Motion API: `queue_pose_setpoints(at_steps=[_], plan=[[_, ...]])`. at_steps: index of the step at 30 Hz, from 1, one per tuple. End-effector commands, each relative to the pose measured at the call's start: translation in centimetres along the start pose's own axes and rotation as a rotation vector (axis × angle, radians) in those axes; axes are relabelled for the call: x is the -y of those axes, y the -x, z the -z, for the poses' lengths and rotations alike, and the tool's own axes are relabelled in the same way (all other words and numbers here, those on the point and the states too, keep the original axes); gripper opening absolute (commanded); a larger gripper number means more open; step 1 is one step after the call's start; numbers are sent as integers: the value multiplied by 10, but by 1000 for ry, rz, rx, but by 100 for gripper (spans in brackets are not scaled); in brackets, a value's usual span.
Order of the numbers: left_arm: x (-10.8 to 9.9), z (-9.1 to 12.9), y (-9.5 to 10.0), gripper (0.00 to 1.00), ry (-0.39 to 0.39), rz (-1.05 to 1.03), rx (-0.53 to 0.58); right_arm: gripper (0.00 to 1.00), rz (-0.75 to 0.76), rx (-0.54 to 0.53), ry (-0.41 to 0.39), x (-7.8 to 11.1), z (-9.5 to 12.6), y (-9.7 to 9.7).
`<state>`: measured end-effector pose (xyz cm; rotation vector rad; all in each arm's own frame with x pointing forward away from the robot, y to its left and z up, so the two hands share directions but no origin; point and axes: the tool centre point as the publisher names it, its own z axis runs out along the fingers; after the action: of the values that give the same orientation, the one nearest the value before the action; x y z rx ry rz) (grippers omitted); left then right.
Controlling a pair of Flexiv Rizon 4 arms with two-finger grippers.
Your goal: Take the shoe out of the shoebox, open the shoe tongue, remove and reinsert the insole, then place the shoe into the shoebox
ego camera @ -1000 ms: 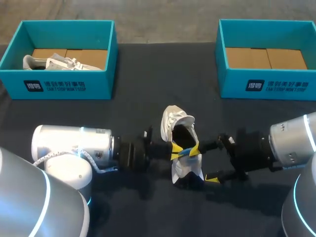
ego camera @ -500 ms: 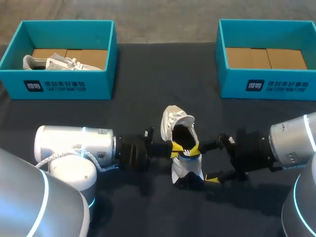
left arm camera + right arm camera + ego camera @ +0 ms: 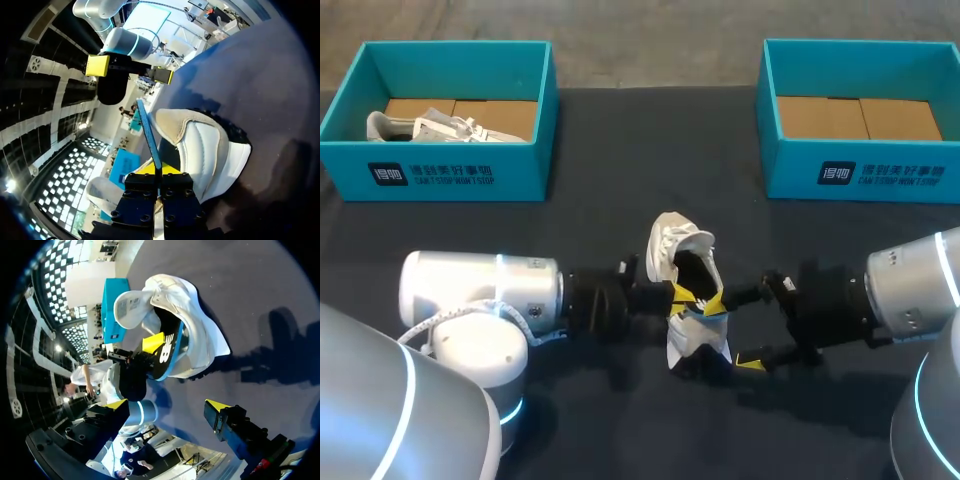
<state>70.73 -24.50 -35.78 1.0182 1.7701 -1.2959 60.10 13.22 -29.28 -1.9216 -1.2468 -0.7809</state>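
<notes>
left claw (image 3: 678, 296) pinching insole (image 3: 148, 132); shoe (image 3: 695, 340) long axis near-far.

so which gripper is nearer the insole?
Left. The left gripper is shut on the insole at the shoe's opening; the right gripper is open beside the shoe, off the insole.

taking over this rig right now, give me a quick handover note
Left gripper: shut on the black, blue-edged insole, which sits partly inside the white shoe.
Right gripper: open, beside the shoe, holding nothing.
Shoe: on the dark table between the grippers, tongue folded back.
Boxes: left teal cardboard shoebox holds another white shoe; right teal shoebox holds no shoe.
Done: shoe out, tongue open.
Left: seat the insole (coming out or going back in, can't tell), then box the shoe.
</notes>
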Motion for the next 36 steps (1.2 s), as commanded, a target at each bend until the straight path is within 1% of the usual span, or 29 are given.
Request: queue_pose_setpoints(at_steps=[1,3,5,6,7,12,14,15,16,20,21,22,26,36], plan=[[1,-2,1,0,-19,9,8,100,-1,6,3,1,-2,-2],[4,0,2,0,-29,16,13,100,-1,6,3,1,-2,-2],[5,2,3,31,-36,21,17,100,-1,6,3,1,-2,-2],[6,3,3,35,-39,27,21,100,-1,6,3,1,-2,-2],[8,4,4,36,-42,27,24,100,-1,6,3,1,-2,-2],[16,10,9,34,-54,36,35,100,-1,6,3,1,-2,-2],[21,12,11,24,-58,41,41,100,-1,6,3,1,-2,-2],[23,13,12,22,-66,47,46,100,-1,6,3,1,-2,-2],[26,14,13,20,-69,47,45,100,-1,6,3,1,-2,-2],[33,13,15,18,-97,48,36,100,-1,6,3,1,-2,-2],[34,12,14,3,-104,43,31,100,-1,6,3,1,-2,-2],[34,12,14,0,-107,45,29,100,-1,6,3,1,-2,-2],[29,10,10,0,-107,44,19,100,-1,6,3,1,-2,-2],[15,13,5,0,-100,52,18,100,-1,6,3,1,-2,-2]])
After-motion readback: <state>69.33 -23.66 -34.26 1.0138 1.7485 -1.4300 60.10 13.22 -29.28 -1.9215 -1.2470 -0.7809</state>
